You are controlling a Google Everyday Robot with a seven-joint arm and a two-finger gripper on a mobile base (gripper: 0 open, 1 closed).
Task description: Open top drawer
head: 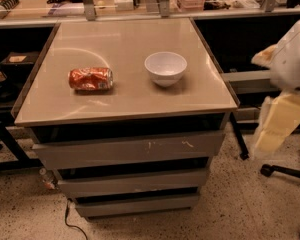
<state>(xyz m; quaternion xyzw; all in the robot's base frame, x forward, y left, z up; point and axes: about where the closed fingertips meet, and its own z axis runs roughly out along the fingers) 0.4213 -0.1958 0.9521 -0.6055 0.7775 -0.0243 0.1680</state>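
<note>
Top drawer [127, 151]: right under the beige tabletop [130, 39]; we see white scuffs right of centre on its grey front, with two narrower drawers below.
On top: an orange soda can [90, 79] on its side, left of a white bowl [165, 68].
Gripper [277, 119]: off the cabinet's right side, well apart from the drawer.
Grip: honestly, we can't tell.

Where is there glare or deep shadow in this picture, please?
Camera view: warm, orange-tinted light; faint curved glare on the tabletop around the red can; dark shadow in the gap above the top drawer; the hand, at the right edge, looks pale and bright.
</note>
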